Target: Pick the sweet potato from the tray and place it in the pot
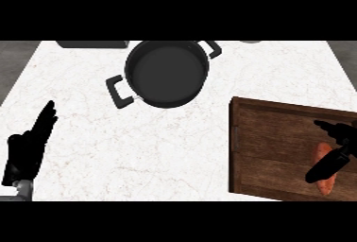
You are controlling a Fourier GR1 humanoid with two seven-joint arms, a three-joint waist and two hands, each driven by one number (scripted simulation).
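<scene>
A dark round pot (166, 73) with two side handles stands at the far middle of the white counter. At the right a wooden tray (268, 142) holds an orange sweet potato (323, 154), partly hidden by my right hand (335, 150). That hand's fingers and thumb reach over and around the sweet potato, one above it and one crossing its lower half. My left hand (26, 149) rests open at the left edge, fingers straight and pointing up.
A dark flat object (92, 44) lies at the counter's far left edge. A small grey item (251, 41) shows at the far right edge. Bare white counter (140, 146) lies between the tray and my left hand.
</scene>
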